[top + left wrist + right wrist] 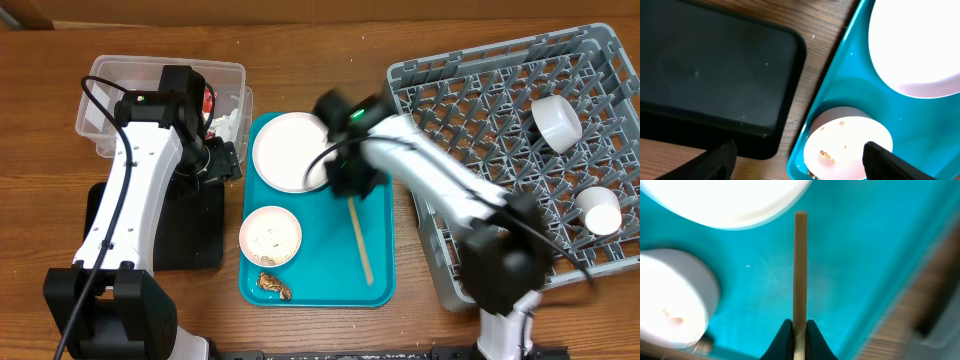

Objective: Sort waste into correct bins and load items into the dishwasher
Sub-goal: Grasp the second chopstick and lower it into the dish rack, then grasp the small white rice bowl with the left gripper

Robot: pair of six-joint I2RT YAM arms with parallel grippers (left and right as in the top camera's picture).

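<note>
My right gripper [349,188] [799,330] is shut on the upper end of a wooden chopstick [360,242] [800,265] over the teal tray [325,285]. The white plate [289,150] and a bowl [270,237] holding rice grains sit on that tray, with a brown food scrap [275,285] at its front. My left gripper [222,160] [800,165] is open and empty above the gap between the black tray [195,230] [715,75] and the bowl [847,147]. The clear tub [130,85] holds a red wrapper [207,98] and a white napkin [226,122].
The grey dish rack [500,120] stands at the right with a bowl [555,120] and a white cup [602,210] in it. Bare wood shows in front of the tub and at the table's far edge.
</note>
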